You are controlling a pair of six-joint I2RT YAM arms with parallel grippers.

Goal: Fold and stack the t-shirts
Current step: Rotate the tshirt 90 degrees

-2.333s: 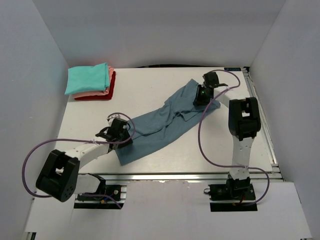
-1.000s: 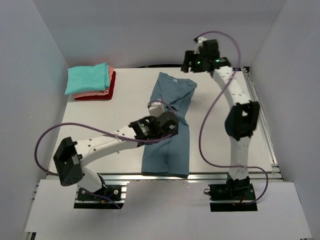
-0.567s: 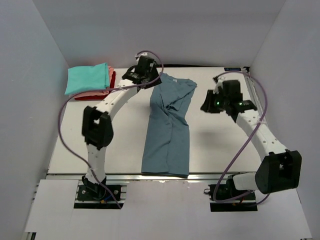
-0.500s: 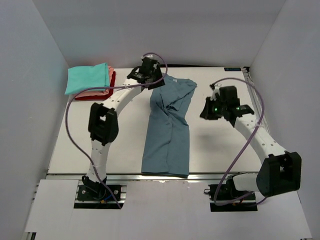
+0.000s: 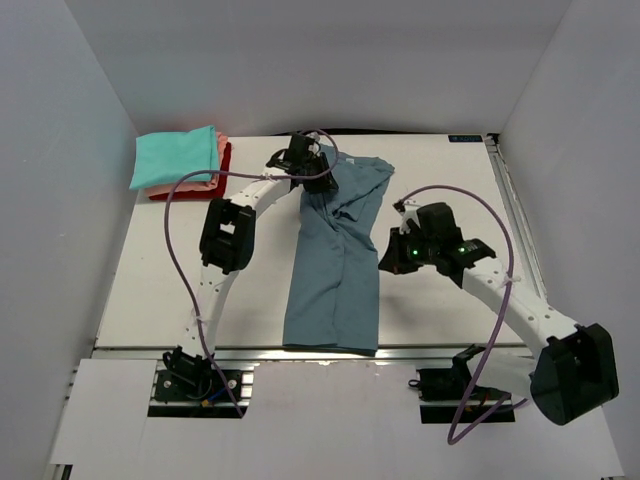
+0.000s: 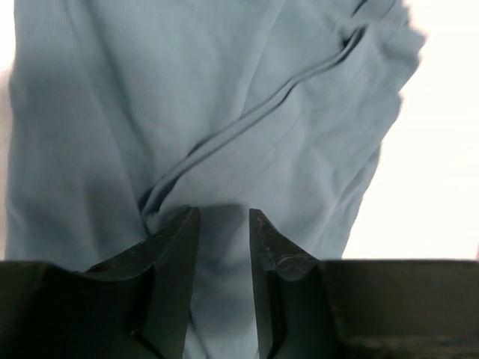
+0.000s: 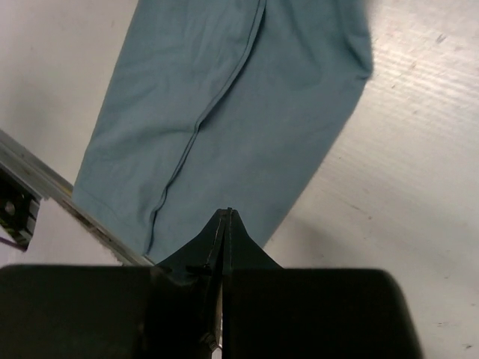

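Note:
The slate-blue t-shirt (image 5: pixel 335 265) lies lengthwise in the middle of the table, half folded, with its wrinkled collar end at the far side. My left gripper (image 5: pixel 306 172) hovers over that far end. In the left wrist view its jaws (image 6: pixel 224 213) stand apart, with a crease of the blue cloth (image 6: pixel 224 112) below them. My right gripper (image 5: pixel 391 254) sits at the shirt's right edge, halfway along it. Seen from the right wrist, it (image 7: pixel 227 212) is shut, with nothing visible between the jaws, above the shirt (image 7: pixel 224 112). The folded t-shirts are stacked far left: teal (image 5: pixel 175 157) over salmon-pink (image 5: pixel 221 150) and red (image 5: pixel 190 191).
White walls enclose the table on three sides. A metal rail (image 5: pixel 330 350) runs along the near edge, just below the shirt's hem. Purple cables (image 5: pixel 175 255) loop from both arms above the table. Bare table surface (image 5: pixel 450 180) lies to the right of the shirt.
The left arm has reached a little further over the shirt's far end, its jaws narrowing. The right arm has risen and moved toward the near side, to the shirt's right edge, and its jaws have shut.

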